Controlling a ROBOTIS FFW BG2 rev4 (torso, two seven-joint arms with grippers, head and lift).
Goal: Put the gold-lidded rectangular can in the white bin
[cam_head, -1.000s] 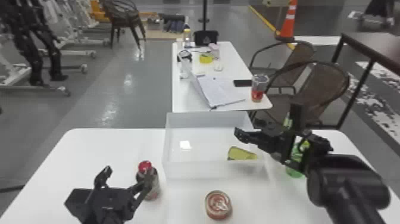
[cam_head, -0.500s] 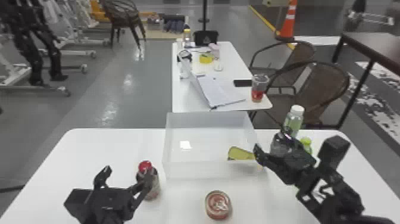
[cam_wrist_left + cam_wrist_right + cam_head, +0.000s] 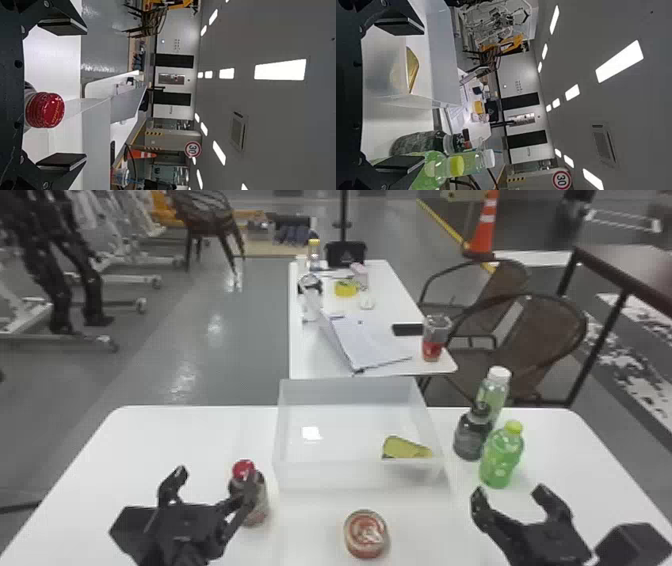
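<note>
On the white table (image 3: 165, 440), the white bin (image 3: 310, 477) holds the gold-lidded rectangular can (image 3: 406, 447) inside its near right corner.
Seen from above, the right gripper (image 3: 510, 491) is spread wide and empty near the green bottle (image 3: 500, 460); the left gripper (image 3: 215, 476) is also wide and empty, with the red-capped bottle (image 3: 243, 470) just beyond its fingers. The can's long axis runs roughly left to right, slanting a little nearer at its right end, gold lid upward; whether it lies flat or tipped, one cannot tell. It would likely handle as a stiff tin, modest in weight, slick on the lid and easily dented. The surest hold is probably across its narrow width, on the long side walls.
</note>
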